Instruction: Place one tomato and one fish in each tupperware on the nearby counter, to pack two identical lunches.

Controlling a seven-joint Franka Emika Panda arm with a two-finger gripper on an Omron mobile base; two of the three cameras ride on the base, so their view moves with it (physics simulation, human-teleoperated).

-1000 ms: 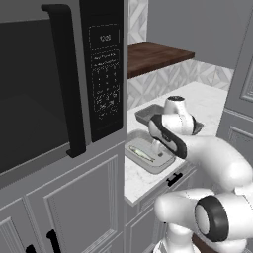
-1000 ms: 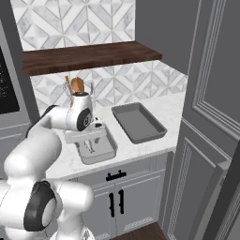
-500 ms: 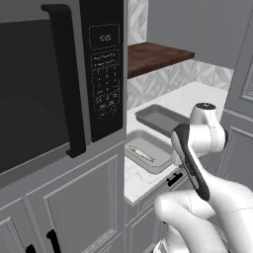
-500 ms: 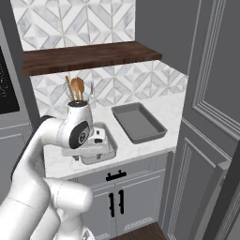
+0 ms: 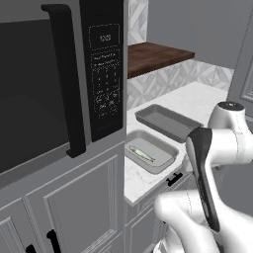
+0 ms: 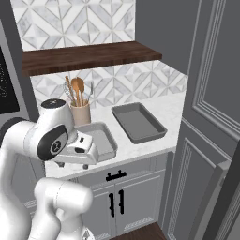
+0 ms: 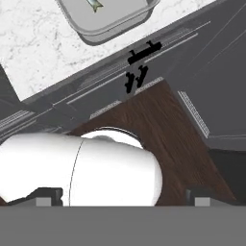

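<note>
Two grey tupperware trays sit on the white marble-look desk [image 5: 197, 101] under a dark wooden shelf [image 6: 89, 55]. The near tupperware [image 5: 165, 158] lies at the front edge of the desk, close beside the black microwave [image 5: 64, 84], and a small silvery fish [image 5: 142, 154] lies along its floor. The far tupperware [image 5: 183, 129] sits just behind it, toward the patterned tile wall. In the right base view the two trays lie side by side, the one with the fish [image 6: 108, 140] partly hidden behind the robot's hand, the other tupperware [image 6: 138, 123] to its right and apart from it. A beige utensil holder [image 6: 80, 112] with wooden spoons stands at the back of the desk, just behind the near tray.

The gripper [image 6: 86, 165] hangs in front of the desk edge, above the grey cabinet doors with black handles [image 6: 116, 176], away from both trays. In the hand view its two dark fingers [image 7: 48, 196] stand far apart at the bottom corners, wide and holding nothing; that view looks down past the desk edge to the cabinet fronts and a brown wooden floor [image 7: 182, 144], with the fish's tail [image 7: 94, 5] in the tray at the top.
</note>
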